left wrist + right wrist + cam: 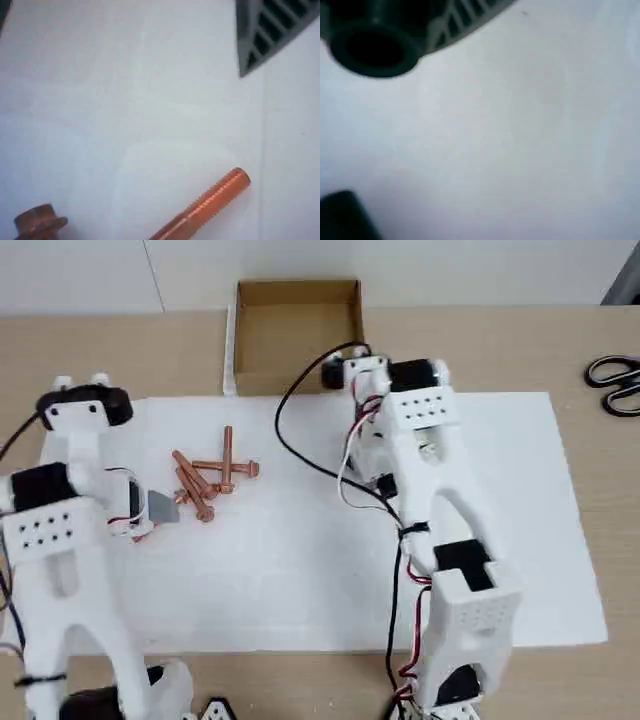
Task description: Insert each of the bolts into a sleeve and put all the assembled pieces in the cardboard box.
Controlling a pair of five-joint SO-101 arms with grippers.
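Observation:
Several copper bolts (210, 476) lie in a loose heap on the white foam sheet (300, 570), left of centre. My left gripper (163, 508) hangs open just beside the heap, on its left. In the left wrist view one grey ribbed finger (270, 30) stands above a bolt's threaded shaft (206, 206) and another bolt's head (40, 221). A black sleeve (372, 47), its open end facing the camera, sits close against my right gripper (437, 27), which is low over the foam under the right arm (420, 440). The cardboard box (295, 335) stands at the back.
Black scissors (615, 385) lie on the wooden table at the far right. A dark object (342, 215) rests on the foam at the edge of the right wrist view. Black cables (300, 430) loop across the foam between the bolts and the right arm.

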